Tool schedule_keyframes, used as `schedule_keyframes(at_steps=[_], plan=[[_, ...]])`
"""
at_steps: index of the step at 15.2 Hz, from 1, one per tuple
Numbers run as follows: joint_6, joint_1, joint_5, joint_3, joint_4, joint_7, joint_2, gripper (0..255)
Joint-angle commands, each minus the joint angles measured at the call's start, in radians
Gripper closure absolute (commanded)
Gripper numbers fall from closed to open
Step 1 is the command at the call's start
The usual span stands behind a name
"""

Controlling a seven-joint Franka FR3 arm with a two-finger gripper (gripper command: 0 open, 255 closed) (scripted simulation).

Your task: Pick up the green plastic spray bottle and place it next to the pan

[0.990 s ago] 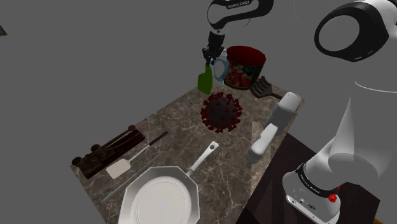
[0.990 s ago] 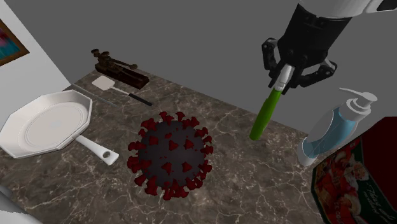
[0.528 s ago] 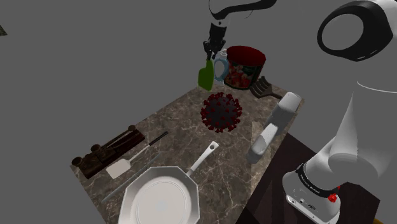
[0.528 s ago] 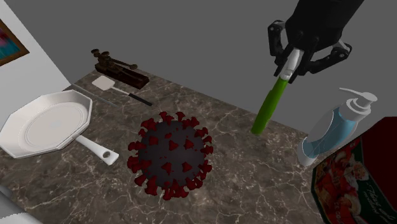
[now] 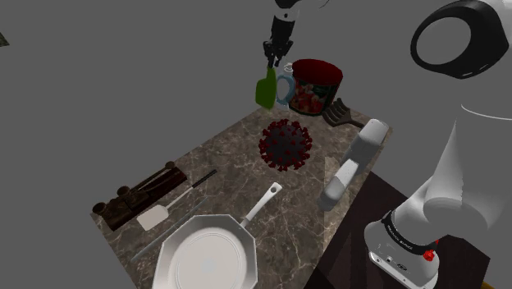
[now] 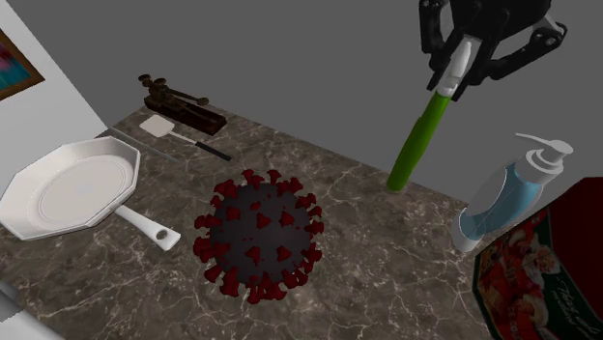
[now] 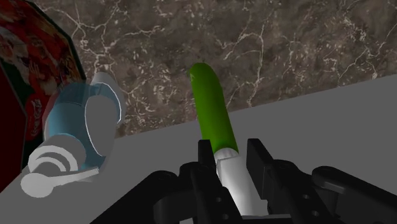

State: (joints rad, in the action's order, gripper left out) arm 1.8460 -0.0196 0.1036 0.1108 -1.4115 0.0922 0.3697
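1. The green spray bottle hangs base down in the air over the counter's far edge. The gripper is clamped on its white neck.
2. A blue pump bottle stands just beside it, with a red tin past that.
3. A spiky red ball sits mid-counter.
4. The white pan lies at the opposite end, with bare marble around its handle.

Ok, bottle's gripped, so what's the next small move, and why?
Probably start carrying it toward the white pan: the gripper is shut on the green bottle, which hangs above the counter, and the spiky red ball lies between.
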Motion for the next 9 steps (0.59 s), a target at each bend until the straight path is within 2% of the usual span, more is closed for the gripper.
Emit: schedule_keyframes(at_steps=[1, 9], plan=[[-0.029, 0.001, -0.001, 0.000, 0.027, -0.002, -0.002, 255], [-0.144, 0.005, -0.001, 0.001, 0.157, -0.009, 0.014, 255]])
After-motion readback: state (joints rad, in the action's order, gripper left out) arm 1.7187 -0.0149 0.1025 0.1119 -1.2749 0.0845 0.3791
